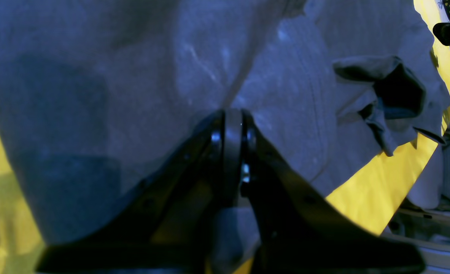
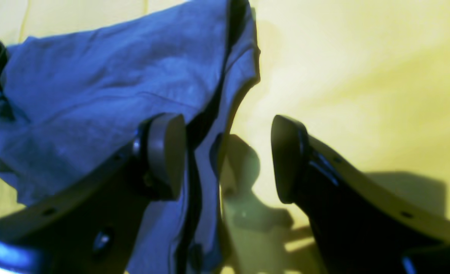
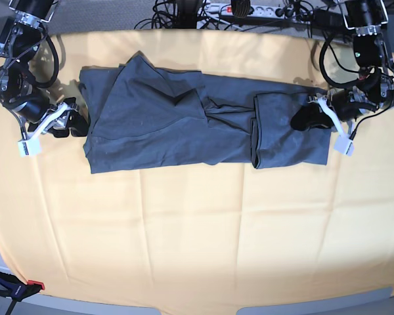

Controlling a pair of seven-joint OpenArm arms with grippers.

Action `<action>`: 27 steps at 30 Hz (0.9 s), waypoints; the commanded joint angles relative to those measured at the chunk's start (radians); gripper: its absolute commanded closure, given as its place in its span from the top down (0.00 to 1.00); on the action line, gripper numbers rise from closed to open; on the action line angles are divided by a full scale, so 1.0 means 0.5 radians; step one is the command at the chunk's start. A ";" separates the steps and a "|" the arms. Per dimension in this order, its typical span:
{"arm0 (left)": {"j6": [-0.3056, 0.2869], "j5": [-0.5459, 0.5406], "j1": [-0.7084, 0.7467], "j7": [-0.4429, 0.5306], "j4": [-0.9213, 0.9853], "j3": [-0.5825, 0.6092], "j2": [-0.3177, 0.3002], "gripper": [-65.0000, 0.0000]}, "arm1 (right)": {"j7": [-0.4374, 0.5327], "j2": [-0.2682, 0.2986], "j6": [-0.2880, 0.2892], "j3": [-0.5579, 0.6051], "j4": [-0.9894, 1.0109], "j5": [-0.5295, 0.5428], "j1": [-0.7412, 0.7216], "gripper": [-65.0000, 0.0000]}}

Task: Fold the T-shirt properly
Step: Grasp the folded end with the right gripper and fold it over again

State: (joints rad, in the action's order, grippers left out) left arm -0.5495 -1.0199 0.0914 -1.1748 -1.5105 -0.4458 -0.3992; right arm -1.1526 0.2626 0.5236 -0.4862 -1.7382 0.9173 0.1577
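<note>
The dark slate-blue T-shirt lies spread sideways across the yellow table, its right end folded over. My left gripper is at that right end. In the left wrist view the gripper has its jaws pressed together above the T-shirt. My right gripper is at the shirt's left edge. In the right wrist view it is open, and the hem of the T-shirt lies on the table below its left fingertip. The collar and label are hidden.
A yellow cloth covers the table. Cables and a power strip lie along the back edge. A clamp sits at the front left corner. Both arm bases stand at the back corners.
</note>
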 commanded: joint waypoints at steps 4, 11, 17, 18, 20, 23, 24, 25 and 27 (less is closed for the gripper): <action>0.010 0.026 -0.008 -0.025 -0.025 -0.011 -0.033 0.00 | 0.007 -0.014 -0.037 -0.008 0.101 0.118 0.068 0.66; 0.010 0.013 -0.005 -0.021 -0.025 -0.011 -0.033 0.00 | -0.207 -0.037 0.115 -0.008 0.307 0.660 0.072 0.67; 0.010 -0.034 -0.006 -0.029 -0.025 -0.011 -0.033 0.00 | -0.200 -0.082 0.173 0.103 0.307 0.678 0.072 0.67; 0.010 -0.056 -0.006 -0.030 -0.025 -0.011 -0.032 0.00 | -0.186 -0.090 0.196 0.137 0.307 0.674 0.071 0.67; 0.009 -0.079 -0.006 -0.031 -0.025 -0.011 -0.033 0.00 | -0.138 -0.101 0.219 0.204 0.307 0.645 0.070 0.67; 0.009 -0.078 -0.006 -0.047 -0.025 -0.011 -0.034 0.00 | -0.008 -0.103 0.219 0.285 0.307 0.524 0.070 0.66; 0.009 -0.078 -0.006 -0.058 -0.025 -0.011 -0.034 0.00 | 0.031 -0.103 0.220 0.295 0.307 0.483 0.065 0.65; 0.008 -0.078 -0.006 -0.060 -0.025 -0.011 -0.034 0.00 | 0.057 -0.103 0.219 0.295 0.307 0.449 0.060 0.60; 0.009 -0.079 -0.007 -0.059 -0.025 -0.011 -0.040 0.00 | 0.069 -0.099 0.218 0.279 0.307 0.412 0.038 0.48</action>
State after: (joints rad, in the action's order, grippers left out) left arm -0.5419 -1.0557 0.0940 -1.1938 -1.5105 -0.4458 -0.4019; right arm -1.1183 0.1989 0.6331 -0.3408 -1.5734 1.1290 0.1856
